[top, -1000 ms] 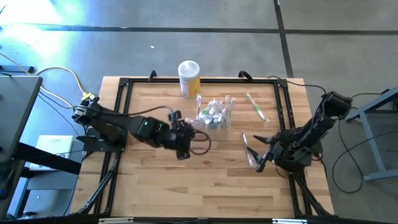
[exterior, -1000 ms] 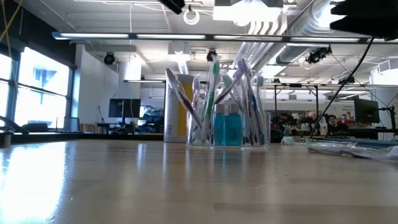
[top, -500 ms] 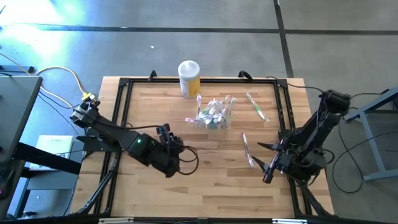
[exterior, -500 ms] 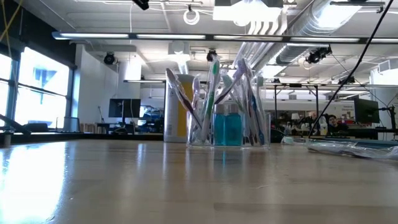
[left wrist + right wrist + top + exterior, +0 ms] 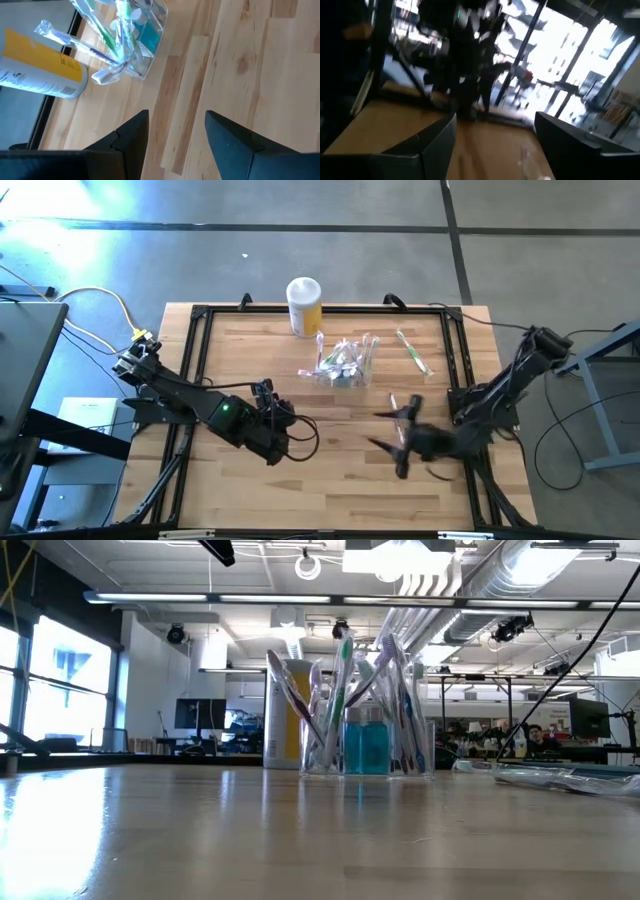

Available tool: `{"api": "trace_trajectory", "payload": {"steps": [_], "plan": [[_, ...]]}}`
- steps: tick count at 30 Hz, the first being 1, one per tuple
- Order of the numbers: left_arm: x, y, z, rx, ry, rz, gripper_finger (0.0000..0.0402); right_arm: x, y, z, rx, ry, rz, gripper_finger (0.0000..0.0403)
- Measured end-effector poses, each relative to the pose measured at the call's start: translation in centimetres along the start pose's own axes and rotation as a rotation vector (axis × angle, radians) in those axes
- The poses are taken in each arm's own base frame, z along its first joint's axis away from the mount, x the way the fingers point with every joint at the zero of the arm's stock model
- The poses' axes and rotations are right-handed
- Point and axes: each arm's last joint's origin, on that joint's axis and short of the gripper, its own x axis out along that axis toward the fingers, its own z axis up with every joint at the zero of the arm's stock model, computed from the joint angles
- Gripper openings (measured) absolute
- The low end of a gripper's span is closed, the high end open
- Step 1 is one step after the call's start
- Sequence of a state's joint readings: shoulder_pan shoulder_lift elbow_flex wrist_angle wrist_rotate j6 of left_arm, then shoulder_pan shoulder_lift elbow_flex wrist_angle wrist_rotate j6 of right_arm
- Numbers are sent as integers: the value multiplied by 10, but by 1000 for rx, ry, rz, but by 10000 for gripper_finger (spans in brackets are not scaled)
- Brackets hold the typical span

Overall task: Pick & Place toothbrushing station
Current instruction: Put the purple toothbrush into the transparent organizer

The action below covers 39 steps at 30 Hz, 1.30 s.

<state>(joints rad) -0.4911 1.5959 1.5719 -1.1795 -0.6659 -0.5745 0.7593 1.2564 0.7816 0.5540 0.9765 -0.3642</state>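
I am seeing the toothbrushing station (image 5: 343, 364) standing upper centre on the table (image 5: 240, 480). Both the left gripper (image 5: 284, 432) and right gripper (image 5: 392, 432) are released and empty. I am planning a slow, level approach so the brushes do not tip.

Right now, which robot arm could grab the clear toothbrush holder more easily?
Probably the left. The left gripper has open, empty fingers, and its wrist view looks toward the toothbrush holder. The right gripper, also open, is moving high above a wrapped toothbrush and faces away.
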Motion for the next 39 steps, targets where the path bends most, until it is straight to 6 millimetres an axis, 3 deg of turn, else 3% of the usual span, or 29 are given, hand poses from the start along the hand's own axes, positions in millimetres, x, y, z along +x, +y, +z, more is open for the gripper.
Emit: {"api": "trace_trajectory", "payload": {"steps": [2,4,7,13,19,25,39], "plan": [[0,0,0,5,4,2,187,18,-7,-9,43,164,88,262],[0,0,-1,6,6,2,187,35,-19,-21,193,383,171,262],[0,1,-1,10,10,4,187,49,-40,-36,414,656,83,262],[0,1,-1,0,11,5,187,41,-74,-70,632,1125,-92,262],[3,-3,0,-14,3,-3,187,13,-78,-113,708,1474,-217,262],[17,-11,-8,-7,12,2,187,6,-72,-145,733,1468,-234,262],[46,-28,-24,4,-51,-34,187,0,-79,-195,856,1385,-262,262]]}}
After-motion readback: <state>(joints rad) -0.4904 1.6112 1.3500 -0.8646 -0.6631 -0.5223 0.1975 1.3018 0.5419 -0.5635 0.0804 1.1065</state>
